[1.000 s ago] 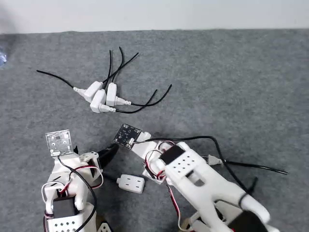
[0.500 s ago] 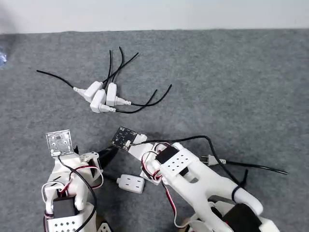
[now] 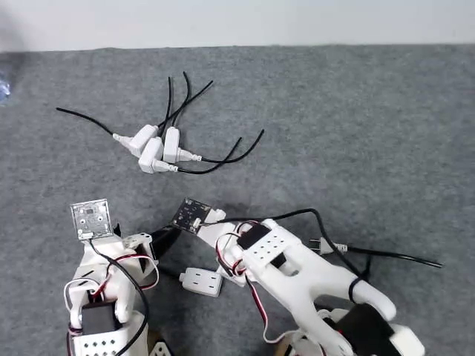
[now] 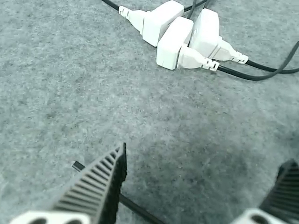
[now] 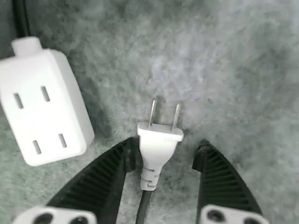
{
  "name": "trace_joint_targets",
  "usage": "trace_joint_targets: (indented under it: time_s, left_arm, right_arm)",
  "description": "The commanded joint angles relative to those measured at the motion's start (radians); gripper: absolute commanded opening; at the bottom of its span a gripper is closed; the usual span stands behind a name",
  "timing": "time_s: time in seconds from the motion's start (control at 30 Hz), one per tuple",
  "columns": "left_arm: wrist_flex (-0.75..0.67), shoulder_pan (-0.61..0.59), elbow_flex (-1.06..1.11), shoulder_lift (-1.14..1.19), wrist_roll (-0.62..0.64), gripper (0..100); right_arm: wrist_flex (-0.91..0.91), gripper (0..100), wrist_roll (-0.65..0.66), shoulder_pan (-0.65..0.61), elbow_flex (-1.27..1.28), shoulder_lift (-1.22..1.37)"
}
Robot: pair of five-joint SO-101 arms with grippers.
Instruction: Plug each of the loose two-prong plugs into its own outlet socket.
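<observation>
right hand (image 5: 164, 148) astride plug (image 5: 160, 136), outlet socket (image 5: 44, 114) beside

Work surface: a grey, felt-like mat (image 3: 371, 126) with a short, mottled nap covers the table out to the edges of the high view. The wrist views show the same fibrous grey texture at close range. Far side: a plain, pale wall (image 3: 237, 22) meets the mat along a straight, level line. Far left edge: a small bluish item (image 3: 3, 87), cut off by the frame; what it is cannot be told. Lighting: even and diffuse, with soft shadows on the mat.
</observation>
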Motion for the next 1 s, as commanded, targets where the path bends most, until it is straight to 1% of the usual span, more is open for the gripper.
trace_joint_targets:
  time_s: [0.0,0.03,0.2,0.4,0.5,0.57,0.63,0.83,0.97]
  left_arm:
    - [0.002,0.011,-0.012,-0.008,0.006,46]
    - [0.002,0.011,-0.012,-0.008,0.006,46]
    - [0.002,0.011,-0.012,-0.008,0.006,46]
    - [0.002,0.011,-0.012,-0.008,0.006,46]
    - [0.002,0.011,-0.012,-0.008,0.008,46]
    - [0.002,0.011,-0.012,-0.008,0.008,46]
    - [0.002,0.011,-0.012,-0.008,0.008,46]
    - [-0.002,0.023,-0.012,-0.008,0.009,46]
    - [-0.002,0.121,-0.012,-0.008,0.009,46]
  right_arm:
    - [-0.012,20.7,-0.006,-0.002,-0.054,0.016]
    - [-0.012,19.8,-0.005,-0.002,-0.054,0.018]
    - [-0.021,7.8,-0.005,-0.002,-0.057,0.019]
    - [-0.021,12.9,-0.005,-0.002,-0.058,0.019]
    - [-0.021,8.7,-0.002,-0.005,-0.071,0.027]
    - [-0.021,1.0,0.038,-0.007,-0.071,0.027]
    - [-0.018,1.7,0.071,-0.008,-0.069,0.028]
    - [-0.008,0.8,0.081,-0.008,-0.084,-0.005]
    - [0.041,0.8,0.083,-0.004,-0.117,-0.124]
